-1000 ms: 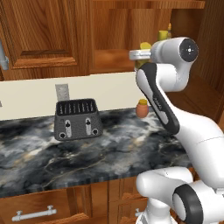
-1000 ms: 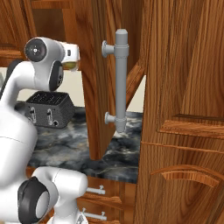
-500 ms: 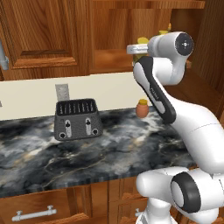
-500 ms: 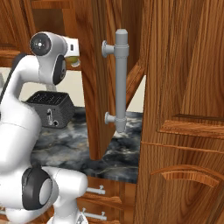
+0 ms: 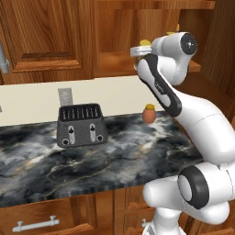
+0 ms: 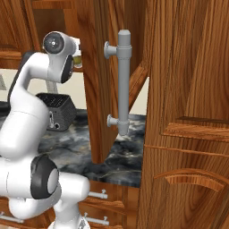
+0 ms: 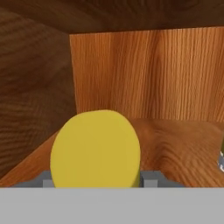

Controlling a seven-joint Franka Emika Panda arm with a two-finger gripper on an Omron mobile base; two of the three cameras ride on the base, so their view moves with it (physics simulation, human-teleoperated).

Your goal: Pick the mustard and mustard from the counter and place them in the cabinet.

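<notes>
Now placing: gripper (image 5: 137, 50) clamped on a mustard (image 7: 96, 148), held up at the cabinet (image 7: 144, 74) mouth, above its shelf. Next, I judge: push in, lower, let go. Versus a second ago, arm has swung left and forward, bottle closer to cabinet.

Warm brown wood grain lines the cabinet (image 7: 144, 74), its left wall darker at nine o'clock. A plain bright yellow mustard (image 7: 96, 148) sits at six o'clock in the hand view. On the left base view, the counter (image 5: 124, 151) runs black and grey marble with pale veins. The toaster (image 5: 81, 125) is dark grey with black slots. At three o'clock of it, a squat jar (image 5: 148, 114) glows orange. The arm (image 5: 183, 105) is white with dark joints.
</notes>
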